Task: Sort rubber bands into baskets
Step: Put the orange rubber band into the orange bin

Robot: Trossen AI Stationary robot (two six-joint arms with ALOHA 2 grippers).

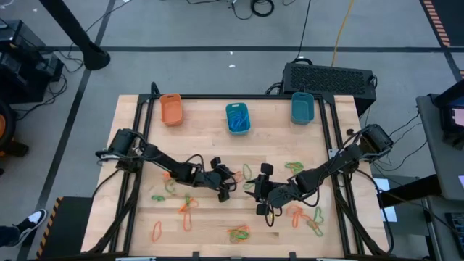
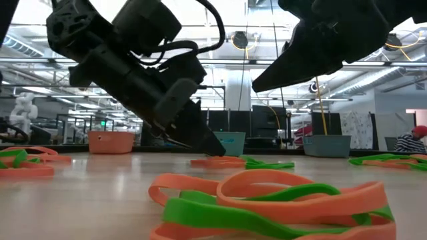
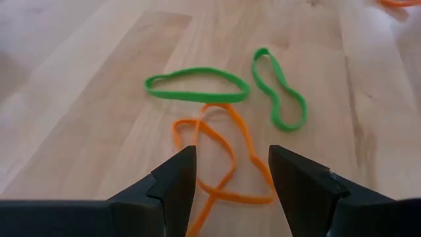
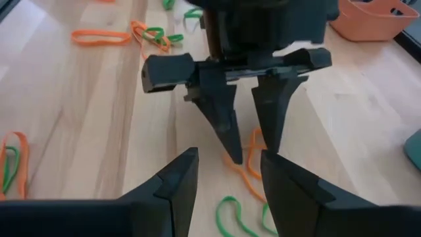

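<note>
Orange and green rubber bands lie scattered over the wooden table (image 1: 203, 145), with a tangled pile (image 2: 267, 200) near the front edge. At the far edge stand an orange basket (image 1: 171, 109) and two teal baskets (image 1: 237, 118) (image 1: 301, 107). My left gripper (image 3: 230, 158) is open at the table's middle, slanting down. Its fingertips stand on either side of a twisted orange band (image 3: 220, 155), low over the wood. Two green bands (image 3: 197, 85) (image 3: 279, 99) lie just beyond it. My right gripper (image 4: 227, 161) is open and hangs above the table, facing the left gripper (image 4: 253, 148).
A big black box (image 1: 330, 76) sits behind the table's far right corner. Dark frame rails (image 1: 141, 123) run along the table's left and right sides. More bands lie near the front edge (image 1: 239, 233) and at the right (image 1: 312, 221). The two grippers stand close together.
</note>
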